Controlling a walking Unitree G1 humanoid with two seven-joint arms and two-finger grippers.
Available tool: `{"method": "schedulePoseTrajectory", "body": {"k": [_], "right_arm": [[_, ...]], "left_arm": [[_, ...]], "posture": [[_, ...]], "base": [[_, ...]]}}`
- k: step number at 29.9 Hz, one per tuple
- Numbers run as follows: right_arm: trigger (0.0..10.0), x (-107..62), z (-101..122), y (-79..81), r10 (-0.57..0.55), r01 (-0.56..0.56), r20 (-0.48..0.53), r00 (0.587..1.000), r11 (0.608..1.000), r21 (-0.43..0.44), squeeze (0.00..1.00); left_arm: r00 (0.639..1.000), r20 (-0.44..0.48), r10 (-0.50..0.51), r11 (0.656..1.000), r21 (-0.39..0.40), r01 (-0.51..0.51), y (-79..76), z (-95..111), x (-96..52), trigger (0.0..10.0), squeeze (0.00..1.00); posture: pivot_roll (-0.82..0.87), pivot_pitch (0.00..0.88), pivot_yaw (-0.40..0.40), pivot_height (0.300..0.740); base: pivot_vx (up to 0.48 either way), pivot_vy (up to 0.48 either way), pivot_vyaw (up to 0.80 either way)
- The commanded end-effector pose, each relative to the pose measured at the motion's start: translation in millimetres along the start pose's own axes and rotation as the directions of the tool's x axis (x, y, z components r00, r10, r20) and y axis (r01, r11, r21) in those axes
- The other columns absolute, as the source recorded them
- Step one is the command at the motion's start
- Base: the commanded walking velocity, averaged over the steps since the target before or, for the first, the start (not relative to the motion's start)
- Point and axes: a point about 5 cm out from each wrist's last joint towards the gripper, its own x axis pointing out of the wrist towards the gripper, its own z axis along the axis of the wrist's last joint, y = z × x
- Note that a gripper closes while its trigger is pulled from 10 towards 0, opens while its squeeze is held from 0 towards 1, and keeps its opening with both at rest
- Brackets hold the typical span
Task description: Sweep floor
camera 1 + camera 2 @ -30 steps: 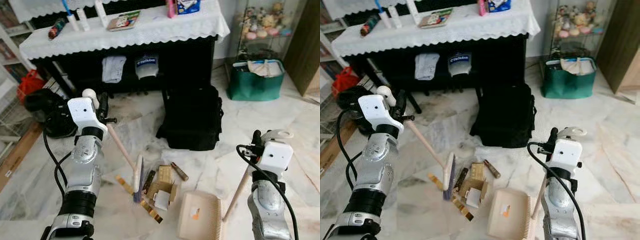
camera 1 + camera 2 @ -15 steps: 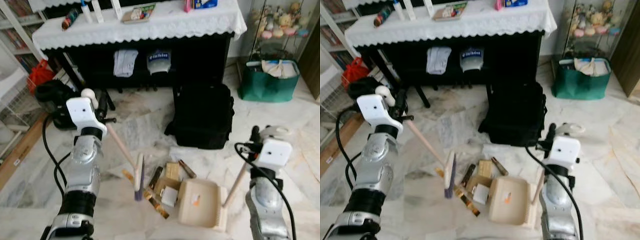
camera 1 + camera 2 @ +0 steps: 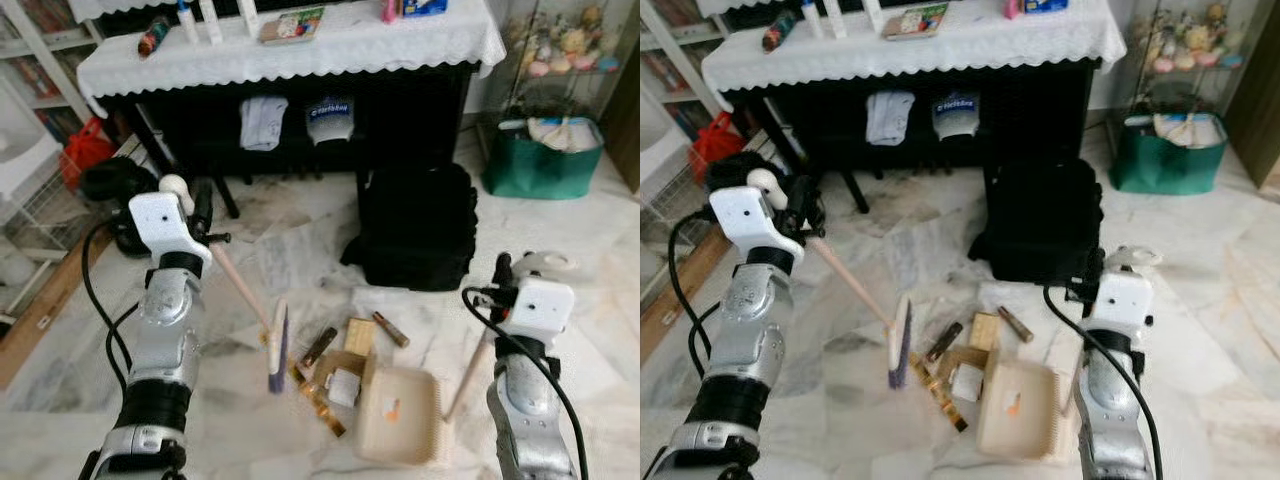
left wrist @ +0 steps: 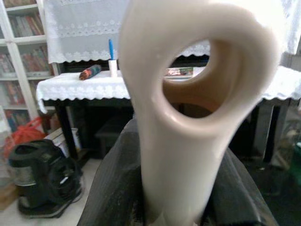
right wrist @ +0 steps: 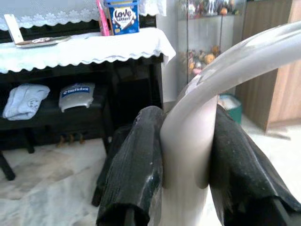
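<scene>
Overhead, the left gripper point(image 3: 205, 215) holds the broom point(image 3: 277, 345) beside the floor litter point(image 3: 345, 360), the dustpan point(image 3: 400, 415) touching it. Closer, the right gripper point(image 5: 186, 155) jaws clamp the dustpan handle point(image 5: 197, 122); a carton point(image 5: 121, 16) reads "Love Letters".

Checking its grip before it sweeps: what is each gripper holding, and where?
Left gripper clamps the brush near its handle's looped end; right gripper clamps the dustpan handle's top.
</scene>
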Motion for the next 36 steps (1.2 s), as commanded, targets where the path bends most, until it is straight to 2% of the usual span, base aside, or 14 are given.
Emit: {"method": "schedulePoseTrajectory", "body": {"k": [1,12,30,36], "right_arm": [[10.0,-1.2,1.0,1.5,0.003,-0.003,0.013,1.0,1.0,0.005,0.0],[10.0,-1.1,0.5,0.7,-0.002,0.002,0.01,1.0,1.0,0.002,0.0],[10.0,-1.0,0.9,1.7,0.006,-0.006,0.014,1.0,1.0,0.008,0.0],[10.0,-2.9,-2.0,1.5,0.008,-0.009,0.006,1.0,1.0,0.007,0.0]], "left_arm": [[0.999,0.032,-0.006,1.0,-0.01,0.007,2.4,6.0,1.2,10.0,0.0],[1.0,0.009,-0.018,1.0,-0.007,0.018,1.7,2.2,-0.4,10.0,0.0],[1.0,0.007,-0.026,1.0,-0.001,0.026,1.0,0.0,-1.9,10.0,0.0],[1.0,0.0,-0.026,1.0,0.007,0.026,0.9,-1.9,-2.8,10.0,0.0]], "posture": [[-0.12,0.074,0.197,0.74],[-0.12,0.075,0.199,0.74],[-0.13,0.061,0.2,0.74],[-0.13,0.063,0.199,0.74]], "base": [[0.0,0.0,0.0],[0.0,0.0,0.0],[0.321,0.0,-0.09],[0.04,0.0,0.0]]}}
